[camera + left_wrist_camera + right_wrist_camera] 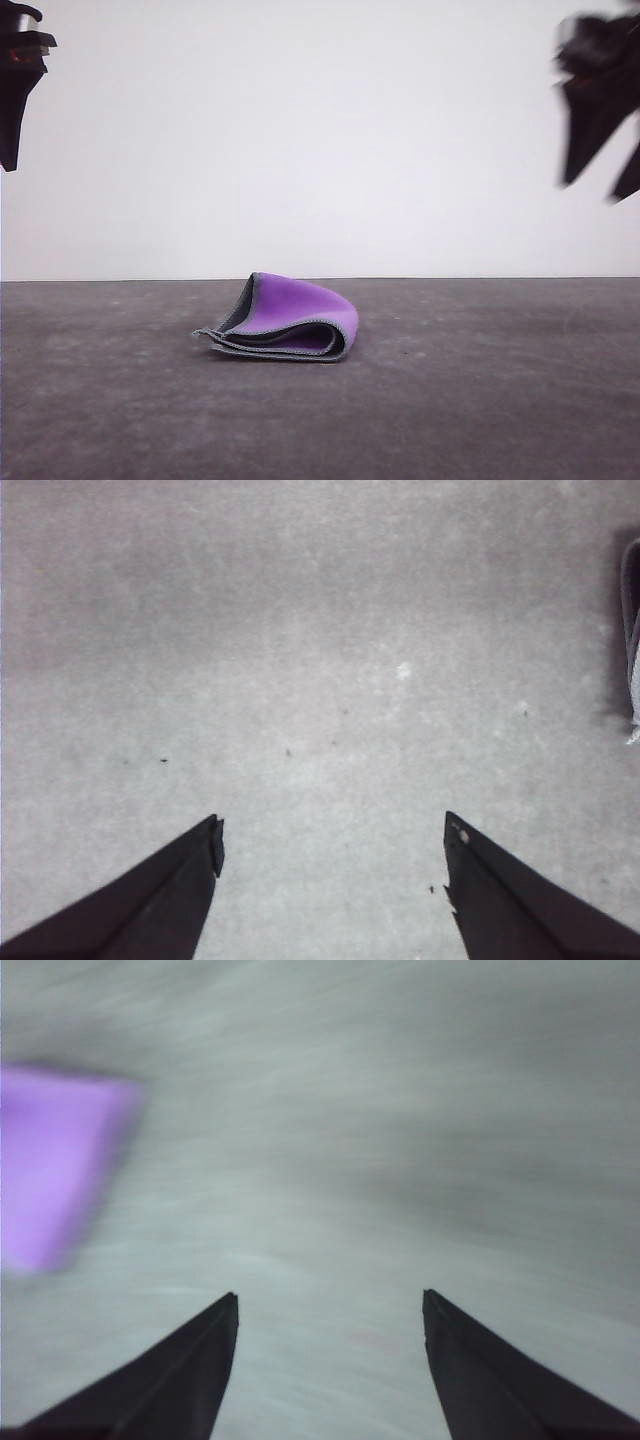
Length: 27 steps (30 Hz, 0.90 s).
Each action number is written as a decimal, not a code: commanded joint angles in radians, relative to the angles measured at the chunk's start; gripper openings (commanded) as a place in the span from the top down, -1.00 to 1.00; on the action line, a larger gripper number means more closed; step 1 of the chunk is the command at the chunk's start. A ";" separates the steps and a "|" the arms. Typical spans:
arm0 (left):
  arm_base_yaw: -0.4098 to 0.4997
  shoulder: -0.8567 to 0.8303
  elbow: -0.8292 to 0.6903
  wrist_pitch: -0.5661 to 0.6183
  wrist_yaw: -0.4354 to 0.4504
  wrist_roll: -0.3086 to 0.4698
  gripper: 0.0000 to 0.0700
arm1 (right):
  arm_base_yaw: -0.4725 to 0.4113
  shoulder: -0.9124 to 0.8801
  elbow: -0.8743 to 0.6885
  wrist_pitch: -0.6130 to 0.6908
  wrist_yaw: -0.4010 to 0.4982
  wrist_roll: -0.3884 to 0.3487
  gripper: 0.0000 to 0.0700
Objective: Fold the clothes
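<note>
Fingers of the left gripper (330,855) are spread wide apart with nothing between them, high up at the left side over the grey table (100,400). Next comes the cloth (285,320), lying on the table in the middle, well apart from both arms. It looks already folded over, purple side out, with the dark grey side tucked inside and the grey stitched edge showing in layers. Its long side runs left to right, and the rounded fold bulges toward the right. Then the right gripper (330,1335), also wide apart and empty, sits high at the right and looks smeared. Neither arm looks clearly nearer. The left wrist view catches just a grey edge of the cloth, while the right wrist view shows its purple face.
</note>
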 commanded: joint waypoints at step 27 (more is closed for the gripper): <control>0.002 0.012 0.012 0.006 -0.002 -0.048 0.96 | -0.032 -0.184 0.016 -0.043 0.012 -0.017 0.97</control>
